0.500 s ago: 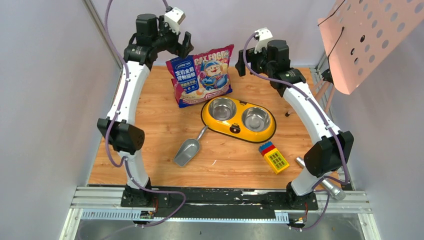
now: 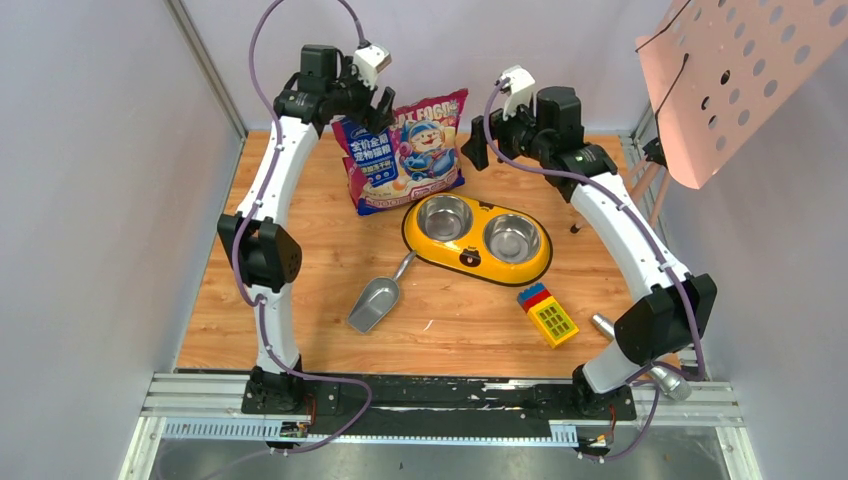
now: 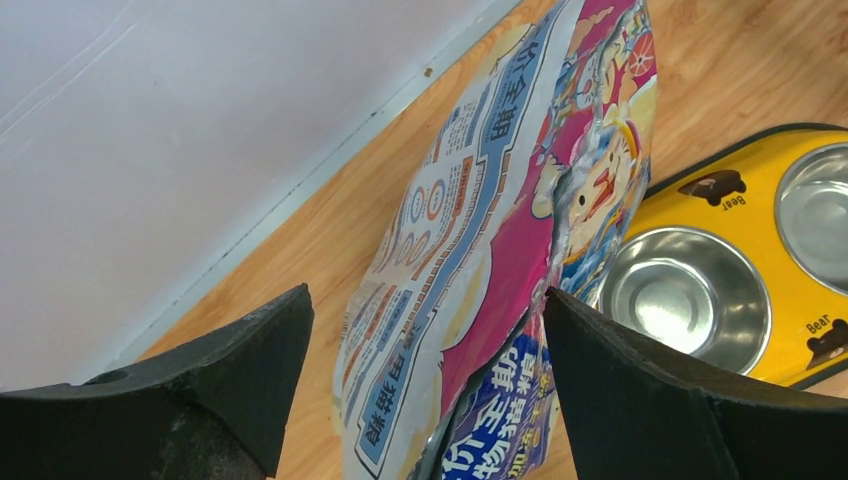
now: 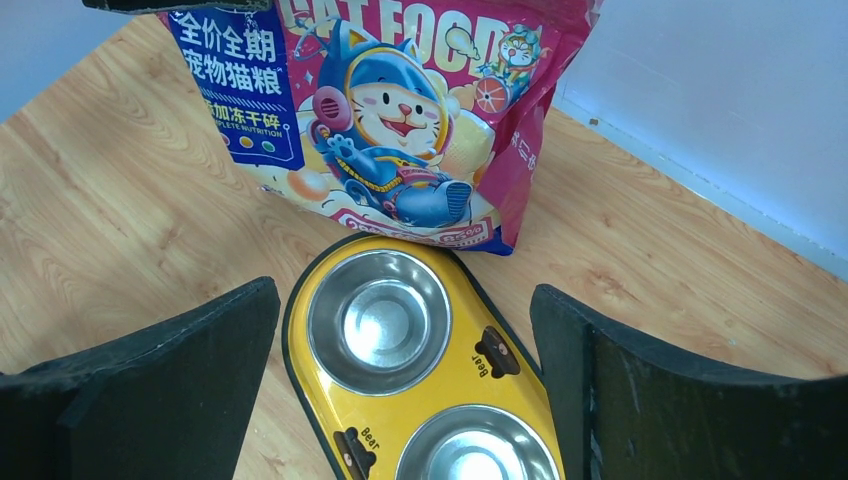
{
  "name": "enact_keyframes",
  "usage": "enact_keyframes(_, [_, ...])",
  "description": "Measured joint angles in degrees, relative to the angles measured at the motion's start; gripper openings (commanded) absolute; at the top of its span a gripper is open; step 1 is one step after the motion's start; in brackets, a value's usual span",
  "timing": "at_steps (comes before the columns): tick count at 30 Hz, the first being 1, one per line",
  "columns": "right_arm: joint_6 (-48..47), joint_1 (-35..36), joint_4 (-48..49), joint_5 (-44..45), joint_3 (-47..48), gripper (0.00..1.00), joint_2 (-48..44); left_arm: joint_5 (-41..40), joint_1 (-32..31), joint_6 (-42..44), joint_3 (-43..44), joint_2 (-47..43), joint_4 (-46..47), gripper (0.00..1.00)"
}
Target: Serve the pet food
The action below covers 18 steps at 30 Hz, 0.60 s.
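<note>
Top external view, near to far. Nearest the arm bases, on the wooden surface (image 2: 300, 250): grey metal scoop (image 2: 374, 303) left of centre, coloured toy block (image 2: 547, 313) to the right. Farther in, yellow double-bowl feeder (image 2: 470, 258), both steel bowls bare, nothing served yet. Just beyond its far left rim, standing at the far middle of the surface: cat food bag (image 2: 405, 150). No pet food in sight anywhere; presumably all inside the bag, top seemingly unopened, though hard to tell.

At the bag's top left corner: left pincer (image 2: 368, 115), spread wide, bag edge framed between its fingers in the left wrist view, nothing pinched; touching or not, impossible to say. Just off the top right corner: right pincer (image 2: 478, 140), likewise spread wide, holding nothing.

Handling, as a judgement: glossy film, so slippery; soft and crinkly, prone to buckle and sag over loose shifting contents; weight low in the belly. Best taken at the flat top strip, one pincer per corner, firmly, never on the bulge. Risk of toppling onto the feeder if nudged.
</note>
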Motion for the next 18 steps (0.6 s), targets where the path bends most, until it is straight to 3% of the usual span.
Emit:
enact_keyframes(2, [0.0,0.0,0.0,-0.1,-0.3,0.98,0.0,-0.2,0.0,1.0,-0.1,0.0,0.1,0.71])
enact_keyframes(9, [0.0,0.0,-0.2,0.0,-1.0,0.98,0.0,0.8,-0.2,6.4,0.7,0.2,-3.1,0.48])
enact_keyframes(17, [-0.2,0.0,-0.1,0.6,-3.1,0.98,-0.3,-0.4,-0.2,13.7,-3.1,-2.0,-6.4,0.01])
enact_keyframes(18, [-0.2,0.0,-0.2,0.6,-3.1,0.98,-0.3,-0.7,-0.2,14.3,-3.4,-2.4,-6.6,0.0])
